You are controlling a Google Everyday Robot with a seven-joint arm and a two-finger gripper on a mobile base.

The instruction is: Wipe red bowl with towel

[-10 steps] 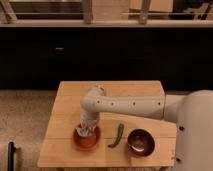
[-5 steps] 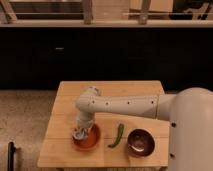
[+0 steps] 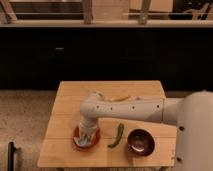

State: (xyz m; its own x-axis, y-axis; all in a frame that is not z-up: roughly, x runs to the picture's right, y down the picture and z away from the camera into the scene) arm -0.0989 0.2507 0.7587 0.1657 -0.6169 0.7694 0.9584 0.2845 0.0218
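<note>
A red bowl [image 3: 79, 142] sits on the wooden table [image 3: 112, 90] near its front left. My gripper [image 3: 87, 136] reaches down into the bowl from the white arm [image 3: 125, 108] and presses a pale grey-blue towel [image 3: 86, 141] inside it. The towel covers part of the bowl's inside, and some red shows around it.
A green pepper [image 3: 117, 136] lies right of the red bowl. A dark brown bowl [image 3: 140, 141] stands at the front right. A yellowish object [image 3: 119, 98] lies behind the arm. A dark counter runs behind the table.
The gripper and towel have shifted slightly within the red bowl. The other objects have not moved.
</note>
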